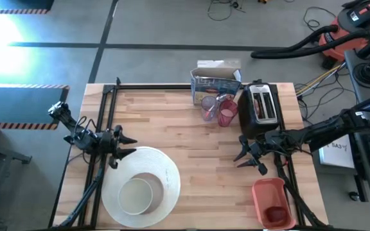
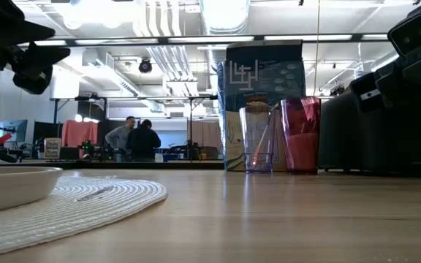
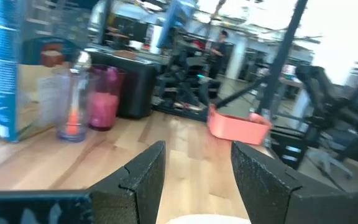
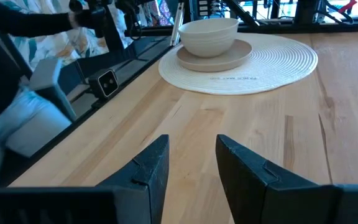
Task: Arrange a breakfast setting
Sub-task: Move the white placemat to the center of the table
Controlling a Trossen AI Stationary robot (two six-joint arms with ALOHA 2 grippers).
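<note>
A small white bowl (image 1: pixel 136 194) is set upright, mouth upward, on a large round white plate (image 4: pixel 215 60), and both are carried by a round woven placemat (image 1: pixel 166 168) on the near left part of the worktop (image 1: pixel 191 147). The bowl is empty. At the far edge, a translucent pink cup (image 1: pixel 227 113) is stood upright just beside a clear cup (image 1: pixel 209 108), with a blue box (image 2: pixel 263 80) behind them and a black toaster (image 1: pixel 261 109) to their right; something pale is seen in the toaster's slots. An orange-red tray (image 1: pixel 272 202) is laid at the near right corner with its long axis running front to back, and a dark red round fruit (image 1: pixel 275 214) is held in its near end.

The left claw (image 1: pixel 126 146) is held above the far edge of the placemat, its fingers (image 3: pixel 146 180) spread apart with nothing between them. The right claw (image 1: pixel 245 156) is held over bare wood in front of the toaster, its fingers (image 4: pixel 151 171) parted and empty.
</note>
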